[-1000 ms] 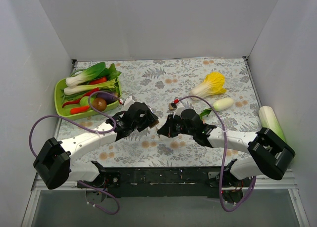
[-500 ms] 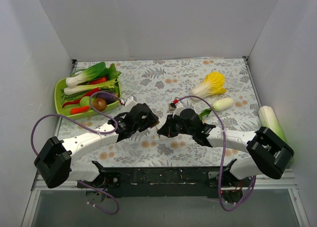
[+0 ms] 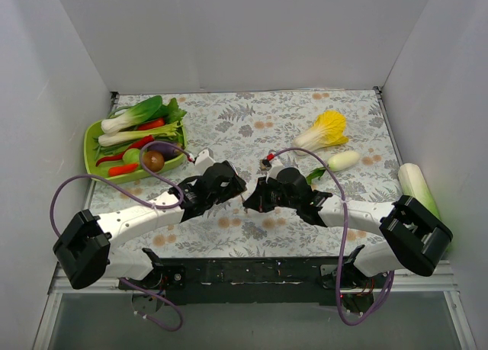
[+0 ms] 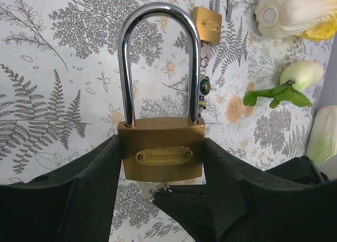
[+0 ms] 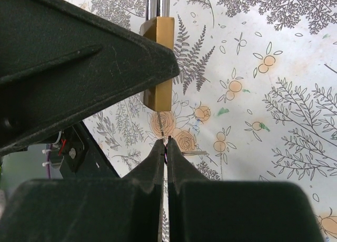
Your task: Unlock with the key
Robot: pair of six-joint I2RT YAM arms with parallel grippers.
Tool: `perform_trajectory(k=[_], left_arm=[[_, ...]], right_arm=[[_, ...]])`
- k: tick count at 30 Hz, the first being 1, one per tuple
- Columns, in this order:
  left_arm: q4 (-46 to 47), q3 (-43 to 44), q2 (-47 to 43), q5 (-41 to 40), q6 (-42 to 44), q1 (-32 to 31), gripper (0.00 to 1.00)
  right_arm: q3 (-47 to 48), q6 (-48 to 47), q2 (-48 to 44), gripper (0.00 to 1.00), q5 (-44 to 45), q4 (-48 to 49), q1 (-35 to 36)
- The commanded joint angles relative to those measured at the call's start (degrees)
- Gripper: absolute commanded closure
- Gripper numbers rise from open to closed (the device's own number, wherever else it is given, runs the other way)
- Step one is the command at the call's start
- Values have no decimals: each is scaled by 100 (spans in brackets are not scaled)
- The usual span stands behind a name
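Left gripper [image 4: 160,171] is clamping the brass padlock [image 4: 158,131] by its body, with the shackle seated. Right gripper [image 5: 165,147] is pinching the key [image 5: 162,125], its fingers nearly closed and the blade tip meeting the padlock's underside. The key is appearing light, stiff and slippery; holding flat across its head is looking soundest for turning.
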Motion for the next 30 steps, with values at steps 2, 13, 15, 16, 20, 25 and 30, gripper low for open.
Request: perform_trajectory(k=[2,13,15,16,20,25,30], left_arm=[[286,-9,-31,452,27,-379,100],[268,-35,48,285,-104,-564,100],[268,-35,101,259,-131,-607,100],[277,-35,119,259,-157,-616,100],[286,-18,198,250,-236,-695,100],[295,-18,215,162,-245,-827,100],[400,-62,242,188,-332,-941,100]], right_arm=[[436,-115,-137,99,594,699,-172],[418,-159,-295,99,743,856,-260],[418,-150,-304,99,743,892,-269],[427,-150,-322,99,743,901,-269],[427,-185,-339,99,805,936,-286],[427,-176,-374,99,813,936,-330],[384,-211,-418,99,848,1023,-366]])
